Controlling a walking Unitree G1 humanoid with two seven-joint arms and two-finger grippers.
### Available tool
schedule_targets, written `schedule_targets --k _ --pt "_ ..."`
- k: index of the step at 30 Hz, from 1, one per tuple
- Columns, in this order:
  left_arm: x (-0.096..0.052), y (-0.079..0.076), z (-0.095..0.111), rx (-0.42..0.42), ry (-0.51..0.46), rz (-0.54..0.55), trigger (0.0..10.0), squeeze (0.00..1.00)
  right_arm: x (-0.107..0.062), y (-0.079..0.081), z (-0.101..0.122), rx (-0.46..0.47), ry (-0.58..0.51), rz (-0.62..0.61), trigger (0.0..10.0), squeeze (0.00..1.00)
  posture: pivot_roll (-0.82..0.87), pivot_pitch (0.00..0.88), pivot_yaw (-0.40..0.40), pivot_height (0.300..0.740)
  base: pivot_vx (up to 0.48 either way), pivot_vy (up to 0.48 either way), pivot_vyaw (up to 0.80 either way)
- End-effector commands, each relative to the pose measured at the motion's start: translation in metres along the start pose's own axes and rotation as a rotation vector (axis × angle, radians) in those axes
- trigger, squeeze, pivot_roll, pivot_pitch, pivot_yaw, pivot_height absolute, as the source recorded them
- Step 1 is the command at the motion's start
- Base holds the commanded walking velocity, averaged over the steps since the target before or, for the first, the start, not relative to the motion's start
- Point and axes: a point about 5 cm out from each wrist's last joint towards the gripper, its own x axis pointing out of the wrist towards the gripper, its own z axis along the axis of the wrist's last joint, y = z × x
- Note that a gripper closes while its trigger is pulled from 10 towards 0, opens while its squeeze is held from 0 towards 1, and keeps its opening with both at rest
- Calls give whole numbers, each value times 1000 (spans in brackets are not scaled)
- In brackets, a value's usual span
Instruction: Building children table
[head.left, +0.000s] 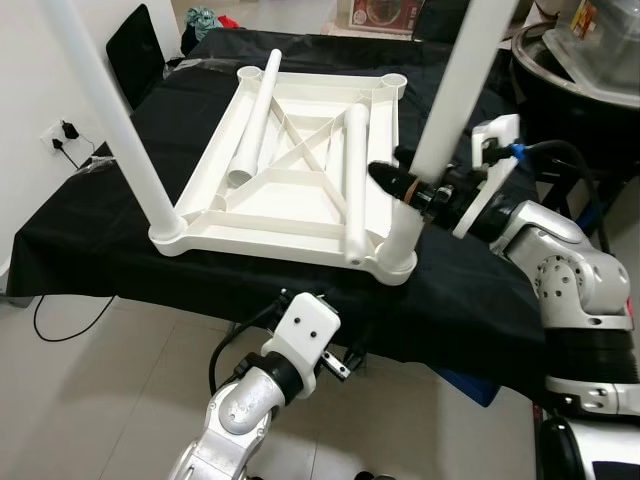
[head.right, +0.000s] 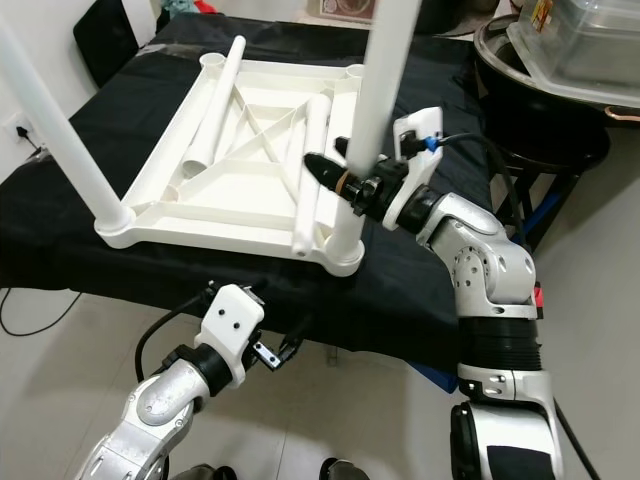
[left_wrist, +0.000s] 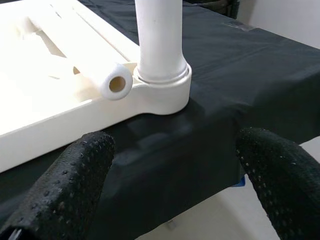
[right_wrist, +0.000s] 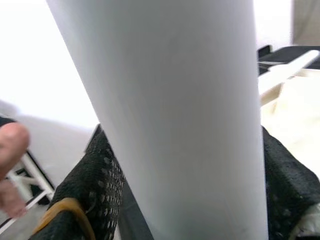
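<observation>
Right hand (head.right: 352, 185) clamped on upright leg (head.right: 375, 100) | left hand (left_wrist: 175, 190) open, empty

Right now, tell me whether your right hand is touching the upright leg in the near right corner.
Touching. In the right wrist view both black fingers press against the white leg; the left eye view shows the right hand clamped around it.

A home room: tiled floor (head.left: 120, 380), wall socket (head.left: 62, 132) with a plugged cable, black cloth-covered surface (head.left: 90, 225), stacked storage bins (head.right: 580, 50).
</observation>
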Motion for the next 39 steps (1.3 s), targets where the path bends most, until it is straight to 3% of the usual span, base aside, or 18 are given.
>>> schedule_targets --k 1,5,10,12,25,26,29,33,34,36,38,39 --pt "-2 -2 -3 -4 9 -6 10000 0 1 7 -2 19 7 101 10000 0 124 135 -39 740 0 0 0" --pt "-3 -3 -3 -5 7 -12 10000 0 1 10 -1 19 13 214 10000 0 124 132 -38 740 0 0 0" --pt "-3 -3 -4 -5 9 -15 10000 0 3 12 0 22 6 267 10000 0 124 131 -38 740 0 0 0" --pt "-4 -4 -4 -5 10 -18 10000 0 8 16 5 50 -25 353 10000 0 128 127 -37 740 0 0 0" --pt "-2 -4 -2 -5 7 -14 10000 0 26 16 7 36 -61 340 10000 0 131 140 -50 740 0 0 0" --pt "-2 -4 -2 -5 8 -13 10000 0 27 14 5 38 -58 312 0 0 131 143 -47 740 0 0 0" --pt "-2 -4 -2 -6 8 -11 10000 0 29 9 2 24 -48 260 0 0 132 145 -53 740 0 0 0" --pt "-2 -4 -2 -7 9 -7 10000 0 26 -5 -6 -10 -18 63 0 0 128 148 -50 740 0 0 0" --pt "-2 -4 -2 -7 9 -7 10000 0 26 -5 -6 -10 -18 63 0 0 128 148 -50 740 0 0 0" --pt "-3 -3 -3 -6 10 -8 10000 0 22 -19 -14 -27 16 -149 0 0 124 152 -44 740 0 0 0" --pt "-3 -3 -3 -6 10 -8 10000 0 22 -19 -14 -27 16 -149 0 0 124 152 -44 740 0 0 0" --pt "-3 -3 -3 -6 11 -10 10000 0 18 -30 -23 -36 56 -343 0 0 119 151 -42 740 0 0 0"
